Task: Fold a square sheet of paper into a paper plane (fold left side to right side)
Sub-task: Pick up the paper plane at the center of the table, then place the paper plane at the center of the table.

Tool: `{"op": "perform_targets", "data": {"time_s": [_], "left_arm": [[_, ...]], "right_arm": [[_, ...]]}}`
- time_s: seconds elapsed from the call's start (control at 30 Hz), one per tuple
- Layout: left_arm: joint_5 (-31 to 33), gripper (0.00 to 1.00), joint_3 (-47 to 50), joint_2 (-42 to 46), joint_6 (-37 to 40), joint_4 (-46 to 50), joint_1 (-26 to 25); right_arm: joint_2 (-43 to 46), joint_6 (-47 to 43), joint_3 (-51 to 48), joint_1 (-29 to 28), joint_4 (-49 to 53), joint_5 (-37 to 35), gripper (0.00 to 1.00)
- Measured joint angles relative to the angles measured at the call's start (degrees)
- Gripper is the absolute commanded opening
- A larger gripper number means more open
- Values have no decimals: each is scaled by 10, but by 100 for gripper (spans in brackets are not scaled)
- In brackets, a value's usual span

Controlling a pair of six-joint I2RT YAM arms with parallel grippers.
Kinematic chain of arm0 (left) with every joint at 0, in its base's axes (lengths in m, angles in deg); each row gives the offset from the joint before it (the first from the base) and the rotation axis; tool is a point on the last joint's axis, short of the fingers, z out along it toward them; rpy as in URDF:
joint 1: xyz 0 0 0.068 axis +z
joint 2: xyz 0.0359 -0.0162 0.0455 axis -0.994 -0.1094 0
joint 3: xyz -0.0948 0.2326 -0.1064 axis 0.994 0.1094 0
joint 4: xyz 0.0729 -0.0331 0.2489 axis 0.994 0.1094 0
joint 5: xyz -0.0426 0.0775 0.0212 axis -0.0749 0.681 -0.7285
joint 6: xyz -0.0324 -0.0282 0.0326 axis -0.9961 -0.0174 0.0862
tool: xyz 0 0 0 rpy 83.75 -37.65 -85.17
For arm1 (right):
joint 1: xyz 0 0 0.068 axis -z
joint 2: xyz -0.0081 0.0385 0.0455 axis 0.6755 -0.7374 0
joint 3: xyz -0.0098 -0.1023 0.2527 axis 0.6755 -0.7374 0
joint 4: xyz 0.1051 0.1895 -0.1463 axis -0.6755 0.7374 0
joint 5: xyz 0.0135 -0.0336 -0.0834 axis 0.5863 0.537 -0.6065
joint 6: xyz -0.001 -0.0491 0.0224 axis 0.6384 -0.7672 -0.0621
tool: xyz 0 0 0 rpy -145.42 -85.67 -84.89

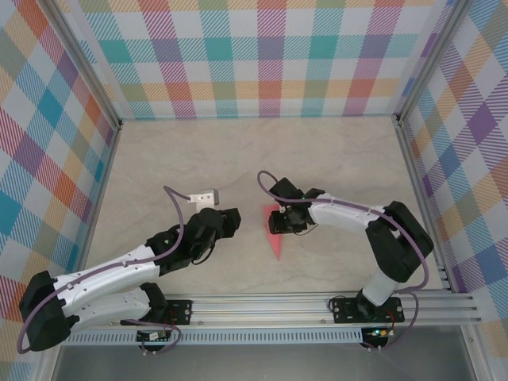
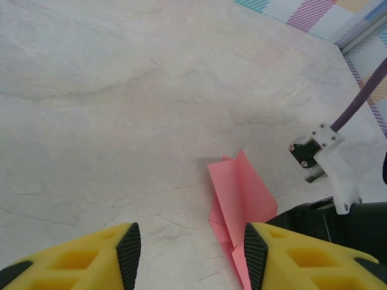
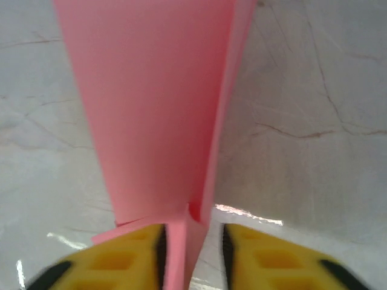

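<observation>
Reaching inward with two arms, left arm [image 1: 119,266] stretched low, right arm [image 1: 381,230] elbow-bent. Hovering left gripper [image 2: 190,248] spread, empty, beside one paper plane [image 2: 242,193] lying on the table [image 1: 238,159]; straddling its fold with right gripper [image 3: 192,241] — clamped or not, unclear.

You are seeing the paper plane [image 1: 275,234] showing salmon pink against the table's [image 1: 238,151] beige marbling. The left gripper [image 2: 192,249] is wearing yellow with black pads [image 2: 129,254], and the walls [image 1: 238,55] are flashing pastel plaid.
</observation>
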Motion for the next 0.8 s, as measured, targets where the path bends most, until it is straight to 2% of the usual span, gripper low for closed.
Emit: {"op": "perform_targets", "data": {"time_s": [0.07, 0.1, 0.23, 0.37, 0.53, 0.63, 0.7, 0.8], "left_arm": [[6, 52, 5, 12, -3, 2, 0], [9, 52, 6, 17, -4, 4, 0], [18, 52, 8, 31, -5, 9, 0], [26, 53, 8, 37, -5, 20, 0], [30, 54, 8, 44, -5, 21, 0], [30, 54, 8, 45, -4, 25, 0], [30, 54, 8, 45, -5, 30, 0], [30, 55, 8, 45, -4, 30, 0]], "right_arm": [[0, 4, 6, -3, 5, -1, 2], [2, 4, 10, -3, 5, 1, 0], [42, 2, 5, -5, -22, 34, 0], [113, 5, -40, 8, -96, 104, 0], [131, 24, -124, 68, -193, 191, 3], [96, 28, -160, 101, -219, 214, 10], [79, 24, -170, 114, -210, 209, 24], [86, 12, -163, 118, -164, 174, 39]]}}
